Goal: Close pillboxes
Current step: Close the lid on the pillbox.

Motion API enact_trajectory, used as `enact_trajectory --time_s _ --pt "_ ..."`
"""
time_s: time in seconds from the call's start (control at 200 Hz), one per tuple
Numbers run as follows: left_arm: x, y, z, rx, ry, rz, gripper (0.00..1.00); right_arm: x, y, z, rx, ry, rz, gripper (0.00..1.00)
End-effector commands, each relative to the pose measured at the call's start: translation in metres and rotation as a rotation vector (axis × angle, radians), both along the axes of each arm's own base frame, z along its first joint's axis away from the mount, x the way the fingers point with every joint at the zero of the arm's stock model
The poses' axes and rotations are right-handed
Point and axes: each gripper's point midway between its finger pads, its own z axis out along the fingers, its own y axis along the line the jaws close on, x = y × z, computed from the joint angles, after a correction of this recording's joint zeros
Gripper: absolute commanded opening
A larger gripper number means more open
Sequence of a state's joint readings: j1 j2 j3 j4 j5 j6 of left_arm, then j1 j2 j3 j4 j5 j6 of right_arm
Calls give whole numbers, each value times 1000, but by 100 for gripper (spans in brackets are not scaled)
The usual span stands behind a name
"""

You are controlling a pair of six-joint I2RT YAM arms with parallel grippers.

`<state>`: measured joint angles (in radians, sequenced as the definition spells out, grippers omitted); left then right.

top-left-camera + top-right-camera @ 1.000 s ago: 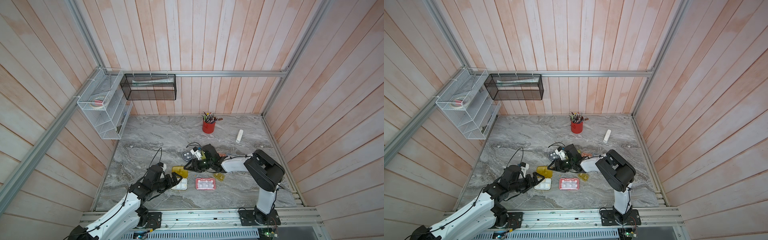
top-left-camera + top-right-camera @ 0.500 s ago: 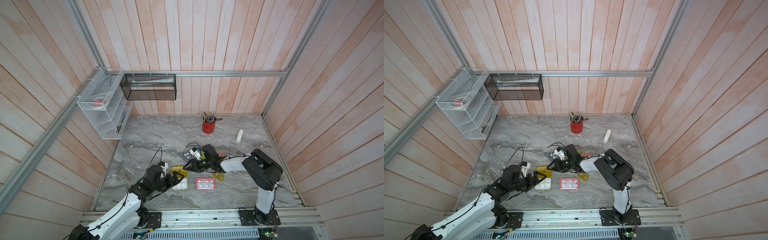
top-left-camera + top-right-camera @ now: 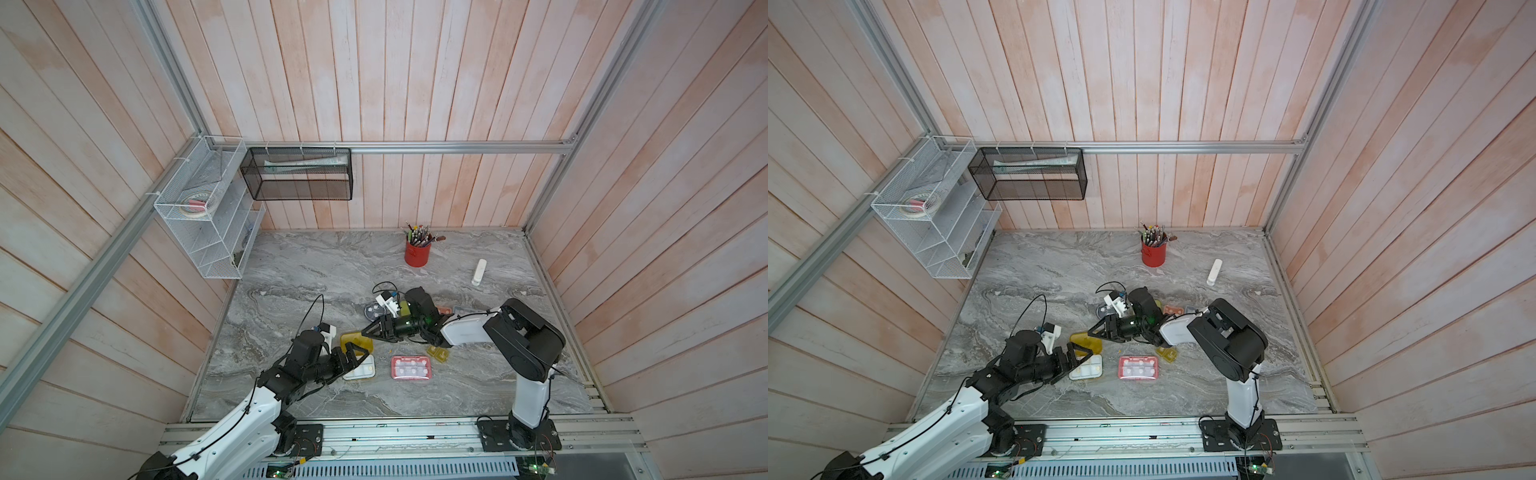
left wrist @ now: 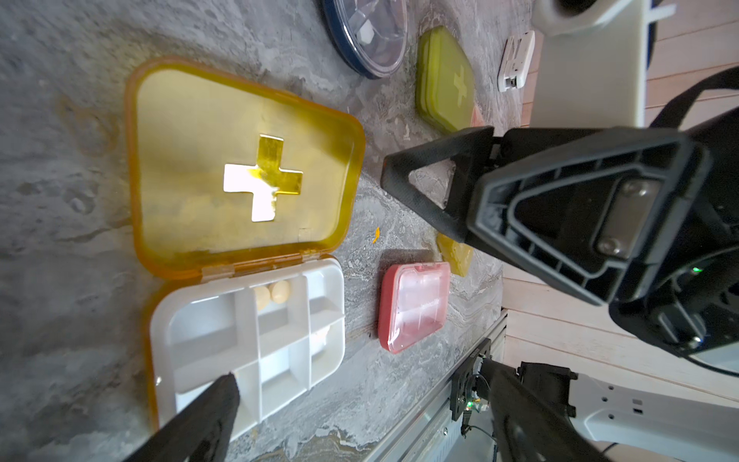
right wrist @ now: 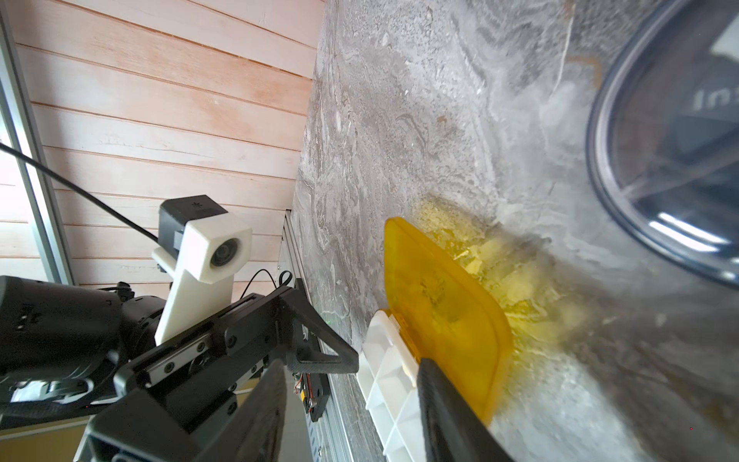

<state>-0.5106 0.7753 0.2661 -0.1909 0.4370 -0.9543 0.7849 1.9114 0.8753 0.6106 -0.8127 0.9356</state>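
Note:
The yellow pillbox stands open, its yellow lid (image 3: 354,340) (image 4: 240,168) (image 5: 440,304) tilted up over the white tray (image 3: 360,369) (image 4: 248,332). My left gripper (image 3: 358,354) (image 4: 368,400) is wide open at the tray's near side, holding nothing. My right gripper (image 3: 368,331) (image 5: 352,400) is open, with its fingers just clear of the lid. A pink-red pillbox (image 3: 411,368) (image 4: 414,304) lies shut. The round dark pillbox (image 3: 372,311) (image 4: 368,32), lime-olive pillbox (image 4: 444,80), small olive pillbox (image 3: 438,354), orange pillbox (image 3: 444,310) and light blue pillbox (image 3: 459,309) lie around the right arm.
At the back of the marble table (image 3: 316,266) stands a red cup of pencils (image 3: 417,252), with a white stick (image 3: 478,272) to its right. Wire baskets (image 3: 208,216) hang on the left wall. The metal rail (image 3: 415,432) runs along the front edge.
The right arm's elbow has shifted slightly; both grippers stay by the yellow pillbox with their jaws unchanged.

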Motion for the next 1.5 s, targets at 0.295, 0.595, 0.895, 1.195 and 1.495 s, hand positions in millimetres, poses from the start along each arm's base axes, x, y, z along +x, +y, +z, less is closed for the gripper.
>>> enact_trajectory --time_s 0.295,0.595,0.895,1.195,1.495 --pt "-2 37 -6 164 38 149 100 11 -13 -37 -200 -7 -30 56" --pt "-3 16 -7 -41 30 135 100 3 -4 -38 -147 25 28 56" --pt "-4 6 -10 -60 44 88 100 1 4 -28 -66 37 58 56" --pt "0 4 -9 -58 34 80 100 -6 8 -10 28 30 92 56" --pt "2 2 -1 -65 19 72 100 -11 5 -8 43 26 97 56"
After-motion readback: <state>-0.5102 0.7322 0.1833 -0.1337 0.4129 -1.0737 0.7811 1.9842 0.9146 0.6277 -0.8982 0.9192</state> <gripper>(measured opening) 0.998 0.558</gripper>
